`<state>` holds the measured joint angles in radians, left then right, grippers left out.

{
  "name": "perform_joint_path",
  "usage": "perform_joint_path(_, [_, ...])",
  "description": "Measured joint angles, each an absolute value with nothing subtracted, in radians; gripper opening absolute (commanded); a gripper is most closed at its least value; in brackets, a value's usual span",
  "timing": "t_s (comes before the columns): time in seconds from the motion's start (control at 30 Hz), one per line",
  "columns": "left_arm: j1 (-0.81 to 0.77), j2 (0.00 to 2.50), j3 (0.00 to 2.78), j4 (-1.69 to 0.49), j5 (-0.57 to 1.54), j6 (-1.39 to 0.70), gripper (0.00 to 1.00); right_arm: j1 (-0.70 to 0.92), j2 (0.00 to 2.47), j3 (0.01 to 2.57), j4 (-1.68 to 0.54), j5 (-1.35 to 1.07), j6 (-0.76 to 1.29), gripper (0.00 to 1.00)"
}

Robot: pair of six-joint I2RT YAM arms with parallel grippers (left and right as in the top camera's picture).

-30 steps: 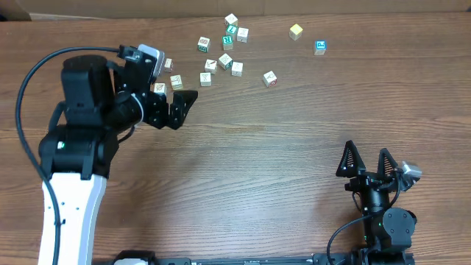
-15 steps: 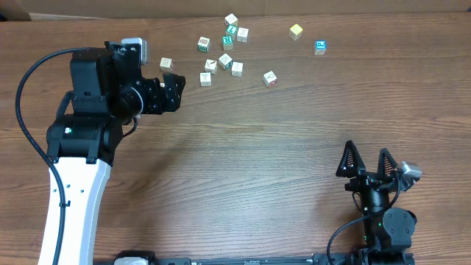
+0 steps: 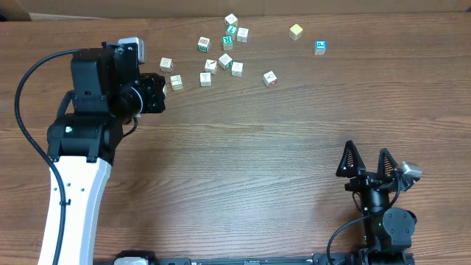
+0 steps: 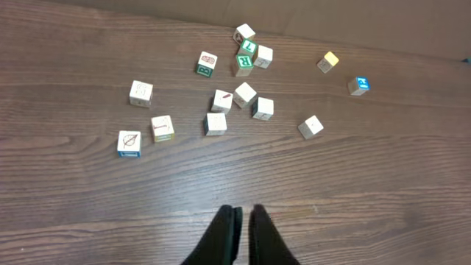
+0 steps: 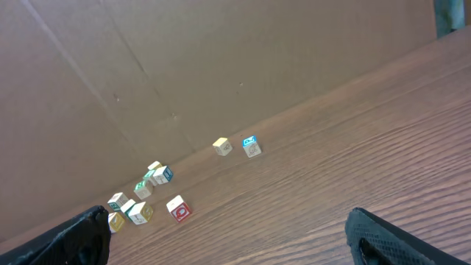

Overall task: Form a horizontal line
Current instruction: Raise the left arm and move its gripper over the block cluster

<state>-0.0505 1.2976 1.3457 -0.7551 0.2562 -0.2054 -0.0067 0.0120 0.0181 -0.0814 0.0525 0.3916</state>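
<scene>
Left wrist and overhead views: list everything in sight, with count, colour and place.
wooden cubes: fifteen, pale with blue, green and red marks, scattered loose at the table's far side, no row formed
table: one, brown wood grain, under everything
cardboard wall: one, brown, behind the table
left gripper: one, black, shut and empty, just short of the cubes
right gripper: one, black, open and empty, near right corner, far from the cubes

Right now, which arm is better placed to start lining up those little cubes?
Left. The left gripper, shut and empty, hangs right beside the scattered cubes; the right gripper stands open, far from them.
</scene>
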Motion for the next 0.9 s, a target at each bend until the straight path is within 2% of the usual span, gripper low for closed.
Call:
perform_joint_path(0.33, [-0.051, 1.355, 1.394, -0.830, 0.224, -0.274, 0.04, -0.007, 0.012, 0.018, -0.081, 0.052, 0.392, 1.00])
perform_joint_path(0.43, [-0.051, 1.417, 1.525, -0.934, 0.191, -0.291, 0.04, -0.007, 0.012, 0.018, -0.081, 0.052, 0.392, 1.00])
perform_joint_path(0.6, [-0.051, 1.600, 1.907, -1.201, 0.130, -0.309, 0.04, -0.007, 0.012, 0.018, -0.082, 0.052, 0.392, 1.00])
perform_joint_path(0.67, [-0.051, 1.666, 2.007, -1.298, 0.121, -0.309, 0.18, -0.007, 0.012, 0.018, -0.081, 0.052, 0.391, 1.00])
perform_joint_path(0.7, [-0.051, 1.702, 2.041, -1.325, 0.119, -0.314, 0.29, -0.007, 0.012, 0.018, -0.081, 0.052, 0.392, 1.00])
perform_joint_path(0.77, [-0.057, 1.768, 2.054, -1.346, 0.115, -0.315, 0.39, -0.007, 0.012, 0.018, -0.081, 0.052, 0.392, 1.00])
perform_joint_path(0.83, [-0.070, 1.829, 2.054, -1.350, 0.117, -0.314, 0.56, -0.007, 0.012, 0.018, -0.081, 0.052, 0.391, 1.00])
perform_joint_path(0.87, [-0.077, 1.854, 2.054, -1.350, 0.119, -0.321, 0.66, -0.007, 0.012, 0.018, -0.081, 0.052, 0.391, 1.00])
perform_joint_path(0.9, [-0.088, 1.891, 2.054, -1.350, 0.122, -0.318, 0.83, -0.007, 0.012, 0.018, -0.081, 0.052, 0.392, 1.00])
